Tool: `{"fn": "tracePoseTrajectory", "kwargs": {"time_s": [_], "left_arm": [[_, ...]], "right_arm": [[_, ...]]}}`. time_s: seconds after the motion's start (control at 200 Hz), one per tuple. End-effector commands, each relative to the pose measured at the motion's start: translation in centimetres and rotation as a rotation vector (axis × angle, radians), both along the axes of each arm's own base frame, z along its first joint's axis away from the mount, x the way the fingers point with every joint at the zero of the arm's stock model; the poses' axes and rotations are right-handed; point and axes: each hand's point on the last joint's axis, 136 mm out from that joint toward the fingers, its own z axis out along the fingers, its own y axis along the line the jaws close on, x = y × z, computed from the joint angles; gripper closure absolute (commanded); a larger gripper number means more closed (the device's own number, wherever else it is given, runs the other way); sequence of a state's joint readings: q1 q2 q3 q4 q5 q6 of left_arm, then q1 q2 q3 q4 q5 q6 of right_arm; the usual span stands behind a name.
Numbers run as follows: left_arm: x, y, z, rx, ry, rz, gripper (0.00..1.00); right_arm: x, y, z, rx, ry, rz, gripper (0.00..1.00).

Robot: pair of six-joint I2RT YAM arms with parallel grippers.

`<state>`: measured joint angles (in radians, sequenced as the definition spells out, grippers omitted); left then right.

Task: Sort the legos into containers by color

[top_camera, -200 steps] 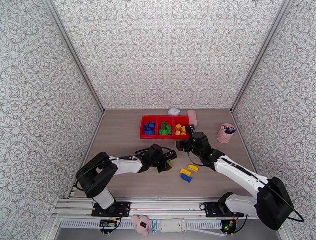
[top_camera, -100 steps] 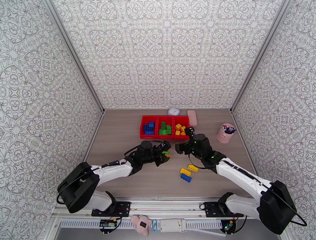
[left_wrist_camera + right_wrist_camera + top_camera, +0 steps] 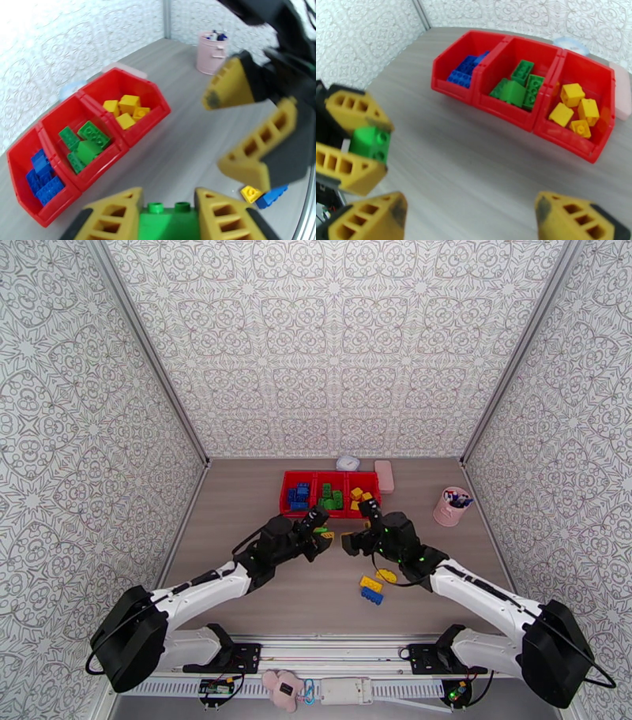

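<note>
One green brick point(image 3: 168, 223), studs up, is clamped between the fingers of the left gripper point(image 3: 168, 203). The right gripper point(image 3: 470, 215) is spread wide with nothing in it, close beside the left. For a clean drop, the brick is best carried fully over the middle bin point(image 3: 59, 116) of the red tray point(image 3: 154, 112), where greens are stored, and released low. The tray is located just beyond both grippers, apart from them. Loose yellow bricks point(image 3: 370, 583) and a blue brick point(image 3: 372, 596) are noted nearer the bases on the table point(image 3: 237, 516).
</note>
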<state>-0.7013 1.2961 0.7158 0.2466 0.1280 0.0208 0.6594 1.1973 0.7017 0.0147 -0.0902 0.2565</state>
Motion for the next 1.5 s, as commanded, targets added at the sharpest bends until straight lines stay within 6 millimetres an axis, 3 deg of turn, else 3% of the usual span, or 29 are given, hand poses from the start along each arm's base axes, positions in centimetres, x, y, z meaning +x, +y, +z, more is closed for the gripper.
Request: {"fn": "tracePoseTrajectory", "kwargs": {"time_s": [0.0,0.325,0.845,0.915,0.985,1.11,1.2,1.25,1.375,1.495], "left_arm": [[3.2,2.0,1.0,-0.008,0.127,0.23,0.88],[10.6,4.1,-1.7,0.041,0.35,0.514,0.89],[22.5,-0.8,-6.0,0.062,0.347,0.489,0.91],[23.7,-1.2,-6.4,0.057,0.342,0.481,0.86],[24.7,-1.7,-5.7,0.041,0.32,0.468,0.75],[24.9,-2.1,-2.7,-0.004,0.246,0.442,0.53],[24.1,-1.9,-0.3,-0.039,0.202,0.43,0.28],[23.1,-1.5,0.8,-0.057,0.178,0.421,0.21],[19.8,-0.3,3.3,-0.1,0.134,0.399,0.08],[15.6,0.9,4.6,-0.114,0.094,0.355,0.06]], "right_arm": [[-0.1,-0.3,0.9,0.023,-0.037,-0.014,0.11],[-0.5,-1.4,1.5,0.025,-0.063,-0.05,0.11],[-0.7,-2.6,1.5,-0.015,-0.066,-0.083,0.11],[-0.7,-2.7,1.8,-0.025,-0.071,-0.084,0.11],[-0.6,-2.8,2.1,-0.042,-0.073,-0.088,0.11],[-0.6,-3.3,2.2,-0.076,-0.072,-0.097,0.11],[-0.7,-3.5,2.3,-0.096,-0.068,-0.098,0.11],[-0.8,-3.6,2.4,-0.104,-0.064,-0.095,0.11],[-1.3,-3.9,2.1,-0.121,-0.045,-0.093,0.11],[-1.8,-4.5,1.7,-0.142,-0.028,-0.099,0.11]]}}
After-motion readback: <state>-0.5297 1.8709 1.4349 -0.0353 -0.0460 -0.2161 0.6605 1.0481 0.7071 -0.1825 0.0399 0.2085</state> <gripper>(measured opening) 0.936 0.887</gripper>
